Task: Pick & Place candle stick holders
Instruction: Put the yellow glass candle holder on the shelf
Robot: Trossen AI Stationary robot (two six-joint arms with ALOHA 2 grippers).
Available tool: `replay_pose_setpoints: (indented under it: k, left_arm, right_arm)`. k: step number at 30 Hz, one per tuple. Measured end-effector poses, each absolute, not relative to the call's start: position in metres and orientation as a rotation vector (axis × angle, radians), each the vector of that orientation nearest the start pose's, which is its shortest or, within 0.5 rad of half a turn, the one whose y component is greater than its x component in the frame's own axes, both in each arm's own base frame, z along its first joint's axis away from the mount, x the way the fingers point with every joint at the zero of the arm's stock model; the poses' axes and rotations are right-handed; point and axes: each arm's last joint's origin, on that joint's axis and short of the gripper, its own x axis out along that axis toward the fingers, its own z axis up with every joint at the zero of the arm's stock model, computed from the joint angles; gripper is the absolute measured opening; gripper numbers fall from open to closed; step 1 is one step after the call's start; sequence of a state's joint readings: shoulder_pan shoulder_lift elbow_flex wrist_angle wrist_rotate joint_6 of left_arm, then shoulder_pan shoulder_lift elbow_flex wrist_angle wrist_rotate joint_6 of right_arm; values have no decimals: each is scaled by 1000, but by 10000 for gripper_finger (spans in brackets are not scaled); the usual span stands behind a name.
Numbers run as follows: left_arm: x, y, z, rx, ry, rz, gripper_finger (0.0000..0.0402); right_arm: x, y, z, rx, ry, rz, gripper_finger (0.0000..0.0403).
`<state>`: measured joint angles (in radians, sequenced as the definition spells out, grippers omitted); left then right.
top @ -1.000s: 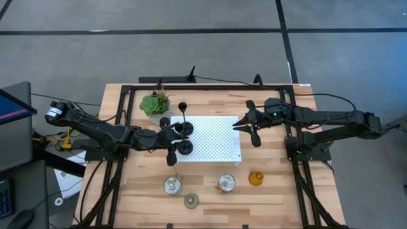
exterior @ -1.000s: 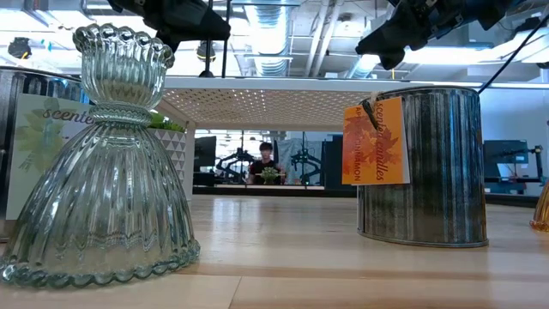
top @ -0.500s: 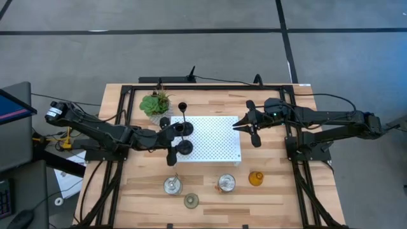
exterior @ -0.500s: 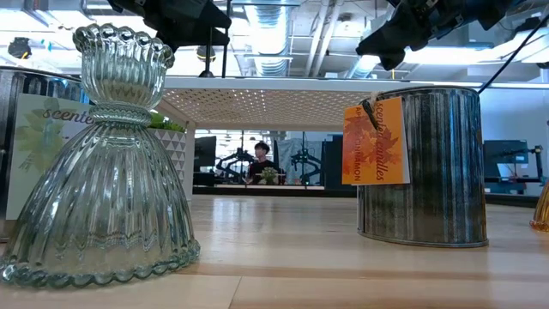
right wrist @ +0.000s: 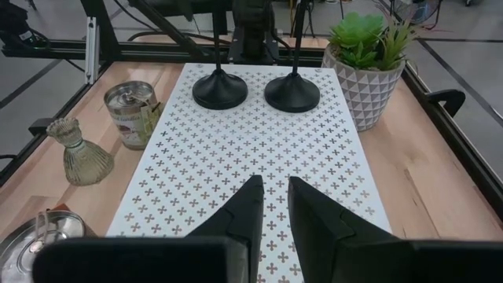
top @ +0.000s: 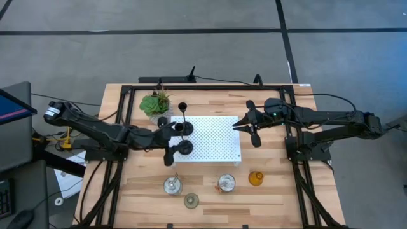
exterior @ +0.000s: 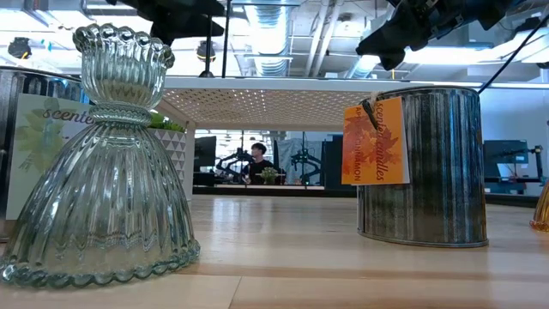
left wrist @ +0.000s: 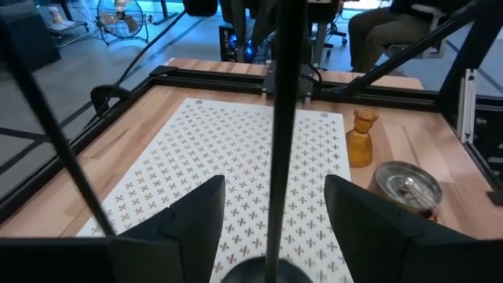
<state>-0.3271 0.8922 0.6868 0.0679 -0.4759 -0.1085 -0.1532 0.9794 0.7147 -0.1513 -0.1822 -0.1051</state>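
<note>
Two black thin-stemmed candle stick holders stand upright on their round bases at the left end of the white perforated platform [top: 213, 137], the far one [top: 185, 128] and the near one [top: 184, 147]. My left gripper [top: 172, 141] is open. Its fingers [left wrist: 189, 224] stand on either side of the near holder's stem [left wrist: 280, 118] without touching it. My right gripper [top: 236, 127] hovers over the platform's right end, shut and holding nothing. An amber glass holder [top: 255, 179], two silvery cups [top: 173, 185] [top: 226, 183] and a pale green glass holder [top: 191, 201] stand on the near part of the table.
A green potted plant [top: 156, 104] stands by the platform's far left corner. A black frame [top: 127, 121] runs along the table's left, far and right sides. Bare wood lies between the platform and the row of glass holders.
My left gripper has opened and let go of the near black holder's stem. The holder stays upright on the platform.
</note>
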Motion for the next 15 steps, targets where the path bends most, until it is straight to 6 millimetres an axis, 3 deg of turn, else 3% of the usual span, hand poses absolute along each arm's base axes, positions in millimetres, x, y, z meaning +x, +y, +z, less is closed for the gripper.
replay_pose_setpoints:
  k: [7,15]
  left_arm:
    - [171,-49,306,-33,179,119,209]
    - [149,-52,312,-44,187,-59,199]
  right_arm:
    - [211,-27,278,-34,408,50,53]
    - [211,-27,278,-34,407,50,53]
